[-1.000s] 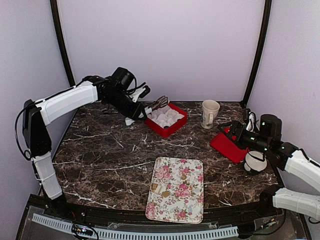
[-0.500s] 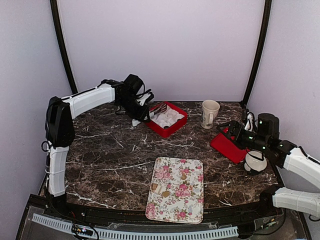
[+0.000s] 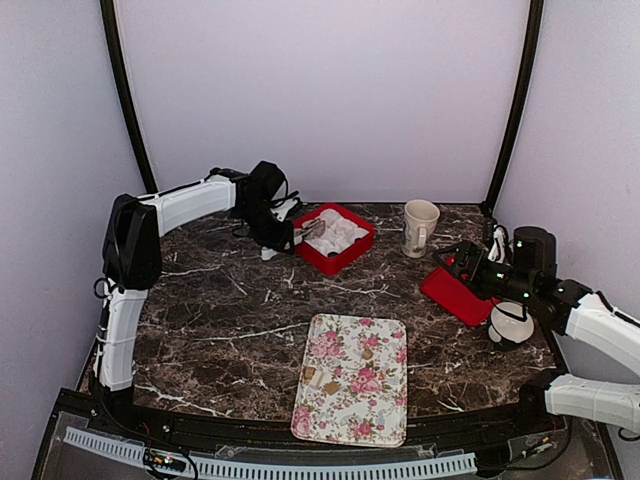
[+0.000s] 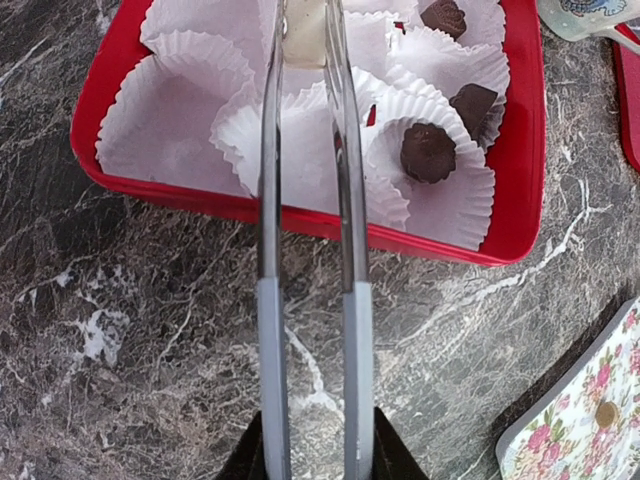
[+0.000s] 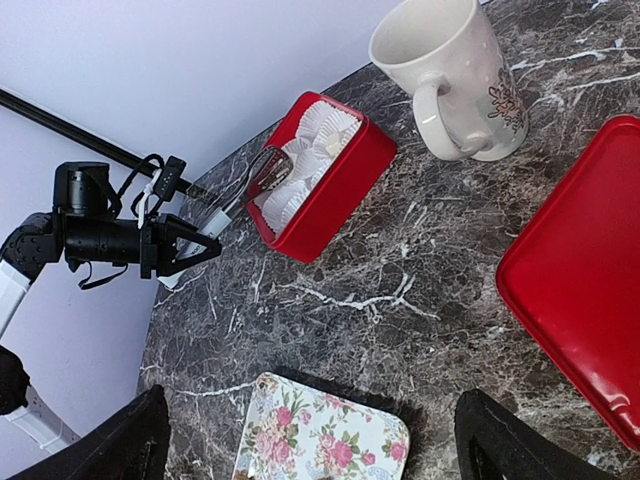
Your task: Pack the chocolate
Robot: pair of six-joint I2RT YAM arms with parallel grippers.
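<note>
Metal tongs (image 4: 268, 200) in clamped left jaws, tips cut off; right jaws apart.

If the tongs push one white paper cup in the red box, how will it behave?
Probably very light and floppy: the paper cups look thin and pleated, so one would likely crumple or slide. They overlap tightly in the red box, so neighbours may shift too.

Two robot arms at a marble table (image 3: 200, 300).
Left arm (image 3: 185, 203) and right arm (image 3: 605, 325): white shells, black joints, black cables; green lights on the right.
</note>
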